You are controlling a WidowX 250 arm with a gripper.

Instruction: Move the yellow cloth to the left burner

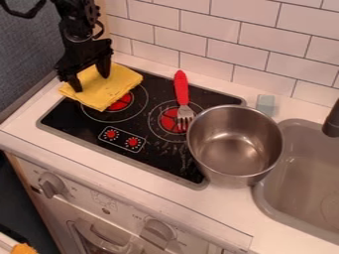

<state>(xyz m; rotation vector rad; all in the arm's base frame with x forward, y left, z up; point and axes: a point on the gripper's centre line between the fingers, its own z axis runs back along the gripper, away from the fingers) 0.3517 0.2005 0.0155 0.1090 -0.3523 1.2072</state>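
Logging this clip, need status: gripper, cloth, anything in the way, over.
Gripper open, at the yellow cloth. Cloth partly covering left burner. Fork on right burner, clear of left.

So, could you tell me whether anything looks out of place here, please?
The fork lies partly across the right burner, odd for cutlery; the pot seems to straddle the stove's right edge, and pale streaks mark its surface.
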